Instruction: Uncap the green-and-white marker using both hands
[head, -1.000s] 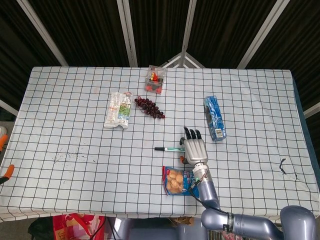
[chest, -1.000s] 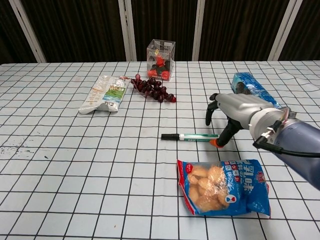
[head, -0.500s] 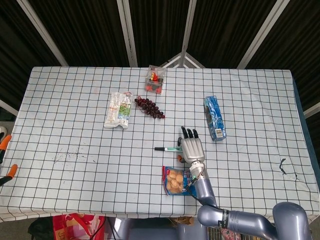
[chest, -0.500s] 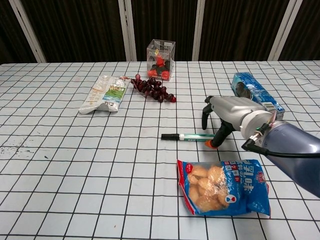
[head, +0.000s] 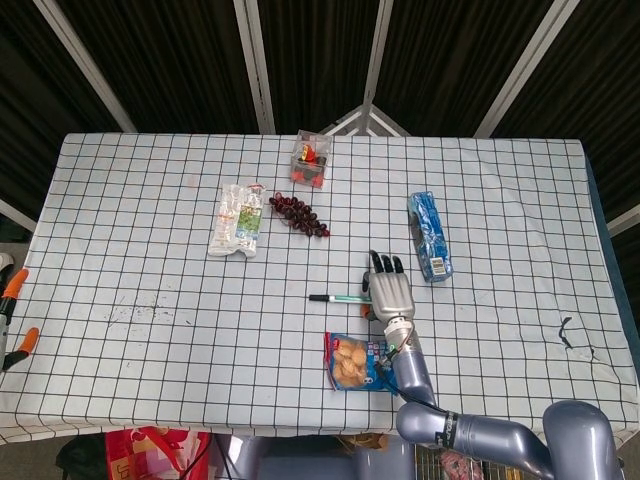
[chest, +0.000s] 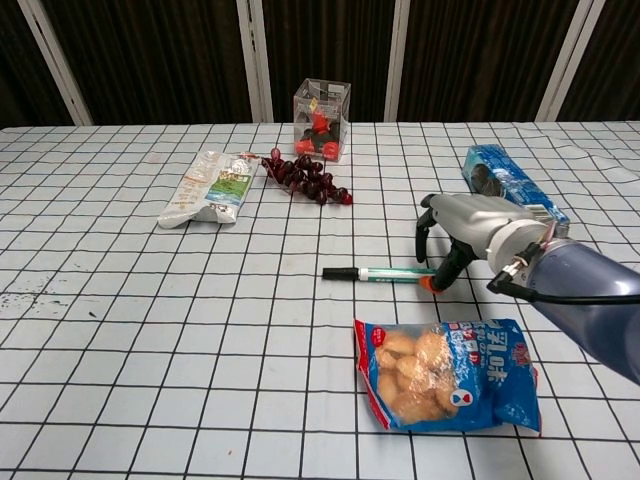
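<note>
The green-and-white marker (head: 335, 297) lies flat on the checked cloth, its black cap pointing left. In the chest view the marker (chest: 385, 273) runs left to right just above the snack bag. My right hand (head: 391, 293) arches over its right end with fingers spread; in the chest view the right hand (chest: 470, 225) has an orange-tipped thumb down beside the marker's end and the other fingers hanging behind it. Nothing is gripped. Only orange fingertips of my left hand (head: 12, 300) show, apart, at the far left edge of the head view.
A blue snack bag (chest: 450, 372) lies just in front of the marker. A blue carton (chest: 510, 180) sits behind the right hand. Dark grapes (chest: 305, 178), a clear box (chest: 321, 118) and a white pouch (chest: 208, 190) lie further back and left.
The right hand drifted slightly left over the marker's end, then back right. The left fingertips stayed near the left edge. The marker stayed put.
</note>
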